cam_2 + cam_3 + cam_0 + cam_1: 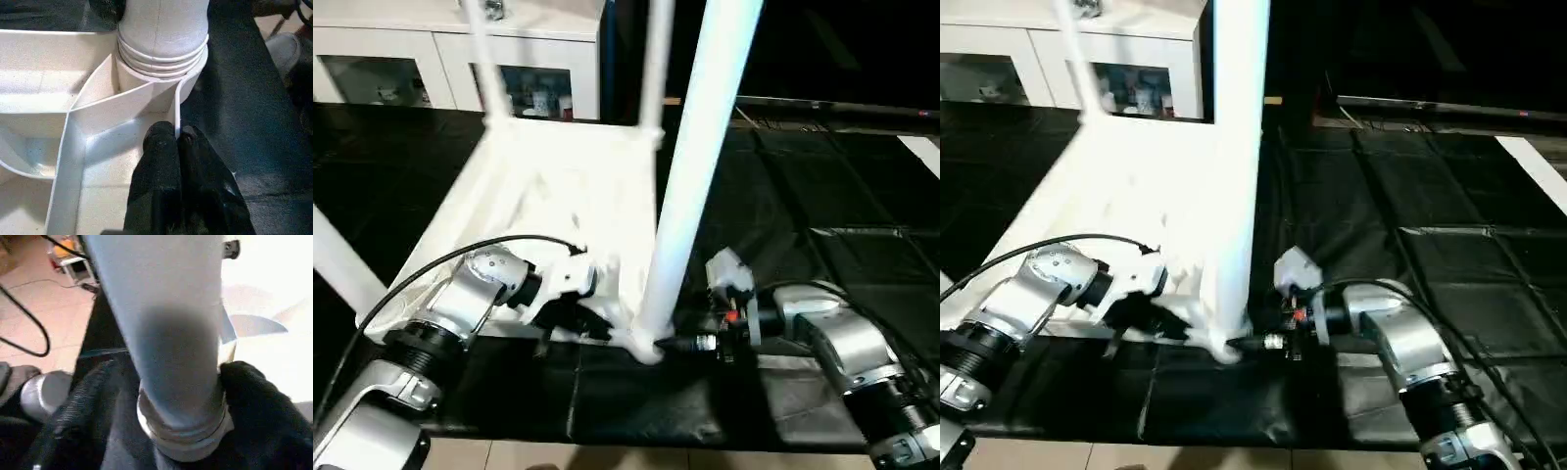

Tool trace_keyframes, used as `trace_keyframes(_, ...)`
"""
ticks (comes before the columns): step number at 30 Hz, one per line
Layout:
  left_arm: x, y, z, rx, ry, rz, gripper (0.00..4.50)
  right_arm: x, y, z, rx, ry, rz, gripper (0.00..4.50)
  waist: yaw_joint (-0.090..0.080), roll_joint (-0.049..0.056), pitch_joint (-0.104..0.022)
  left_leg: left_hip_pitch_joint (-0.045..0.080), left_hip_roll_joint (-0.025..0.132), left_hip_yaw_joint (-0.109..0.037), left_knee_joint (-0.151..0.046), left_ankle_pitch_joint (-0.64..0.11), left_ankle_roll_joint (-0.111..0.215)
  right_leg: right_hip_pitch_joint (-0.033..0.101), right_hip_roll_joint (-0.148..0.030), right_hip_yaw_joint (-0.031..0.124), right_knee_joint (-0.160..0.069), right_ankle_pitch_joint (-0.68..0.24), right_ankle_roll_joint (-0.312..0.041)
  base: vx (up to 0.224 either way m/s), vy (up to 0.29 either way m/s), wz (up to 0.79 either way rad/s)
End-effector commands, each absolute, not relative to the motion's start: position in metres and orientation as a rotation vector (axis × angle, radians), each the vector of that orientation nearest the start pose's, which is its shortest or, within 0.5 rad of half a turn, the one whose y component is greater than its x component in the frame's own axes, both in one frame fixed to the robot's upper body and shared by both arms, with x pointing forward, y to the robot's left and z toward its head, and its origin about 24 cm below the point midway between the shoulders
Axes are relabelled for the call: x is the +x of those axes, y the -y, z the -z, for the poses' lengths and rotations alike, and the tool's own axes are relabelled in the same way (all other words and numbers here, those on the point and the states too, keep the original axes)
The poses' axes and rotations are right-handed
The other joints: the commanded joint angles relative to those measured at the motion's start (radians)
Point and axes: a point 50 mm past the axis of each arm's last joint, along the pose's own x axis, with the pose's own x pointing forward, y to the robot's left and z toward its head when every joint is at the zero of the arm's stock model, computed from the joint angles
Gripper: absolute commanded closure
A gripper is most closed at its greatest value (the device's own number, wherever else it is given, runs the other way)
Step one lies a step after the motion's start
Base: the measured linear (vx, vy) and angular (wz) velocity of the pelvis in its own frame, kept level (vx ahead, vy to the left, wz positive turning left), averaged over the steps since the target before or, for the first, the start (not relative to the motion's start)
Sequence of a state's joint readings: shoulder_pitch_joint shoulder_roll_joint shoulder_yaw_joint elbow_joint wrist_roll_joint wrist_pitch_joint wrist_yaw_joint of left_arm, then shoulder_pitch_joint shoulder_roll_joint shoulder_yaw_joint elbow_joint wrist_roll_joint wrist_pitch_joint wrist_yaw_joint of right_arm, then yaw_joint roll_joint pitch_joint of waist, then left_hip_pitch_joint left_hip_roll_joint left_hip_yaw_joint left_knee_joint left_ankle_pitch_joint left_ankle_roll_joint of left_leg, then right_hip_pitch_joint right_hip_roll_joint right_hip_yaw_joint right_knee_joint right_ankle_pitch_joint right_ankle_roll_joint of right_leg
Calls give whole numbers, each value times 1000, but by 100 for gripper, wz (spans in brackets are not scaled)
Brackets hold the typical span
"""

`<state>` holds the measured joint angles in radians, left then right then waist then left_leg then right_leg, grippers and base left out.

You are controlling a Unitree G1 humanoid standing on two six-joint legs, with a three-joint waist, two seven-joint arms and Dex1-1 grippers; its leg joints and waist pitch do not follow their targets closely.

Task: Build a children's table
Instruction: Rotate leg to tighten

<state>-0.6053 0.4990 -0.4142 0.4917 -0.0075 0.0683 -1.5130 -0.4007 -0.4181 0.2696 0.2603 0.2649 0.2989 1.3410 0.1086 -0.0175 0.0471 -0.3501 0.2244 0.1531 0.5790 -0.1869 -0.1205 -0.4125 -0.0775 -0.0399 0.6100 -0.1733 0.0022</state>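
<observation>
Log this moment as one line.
tabletop: upside down | left gripper: shut on rim | right gripper: around near leg base

- One white tabletop (558, 196), lying underside up on the dark mat (822, 284).
- Four white legs standing in the tabletop's corners: the near one (690, 186), two at the far corners (481, 59) (656, 59), one at the left (342, 264).
- Two grippers, both beside the near leg: left gripper (177, 139), right gripper (166, 382).
- One white cabinet (460, 59) beyond the tabletop.
</observation>
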Motion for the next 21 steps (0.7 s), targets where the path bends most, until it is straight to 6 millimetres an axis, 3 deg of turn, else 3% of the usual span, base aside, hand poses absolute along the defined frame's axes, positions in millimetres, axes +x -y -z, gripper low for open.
trace_keyframes(1,291,-134,-61,572,-585,1779,450,275,128,-62,-82,-383,-1560,149,-4,1,-61,1,-2,24,-68,-214,21,58,-37,26,-61,-153,-244,0,0,0)
trace_keyframes(4,291,-135,-60,585,-590,1784,450,276,126,-63,-79,-381,-1577,151,0,10,-63,2,-2,23,-67,-207,17,57,-38,26,-58,-146,-245,0,0,0)
trace_keyframes(12,294,-134,-63,606,-581,1783,450,279,125,-64,-68,-371,-1596,234,2,7,-64,1,-3,24,-65,-200,17,58,-37,25,-57,-134,-247,0,0,0)
trace_keyframes(14,296,-133,-62,610,-569,1766,450,279,125,-62,-60,-375,-1595,237,2,2,-63,0,-3,24,-66,-200,19,58,-37,26,-58,-141,-245,0,0,0)
trace_keyframes(17,297,-132,-61,591,-553,1732,450,278,123,-61,-38,-377,-1593,248,1,-1,-61,1,-3,25,-67,-216,17,57,-37,26,-62,-180,-238,0,0,0)
trace_keyframes(18,298,-132,-61,579,-546,1711,450,277,123,-61,-26,-376,-1592,248,3,-2,-57,3,-2,24,-70,-242,14,54,-39,26,-68,-250,-222,0,0,0)
trace_keyframes(21,304,-127,-62,509,-522,1622,450,275,120,-62,-6,-364,-1562,249,7,-3,-58,11,0,25,-69,-247,12,48,-41,29,-73,-278,-209,0,0,0)
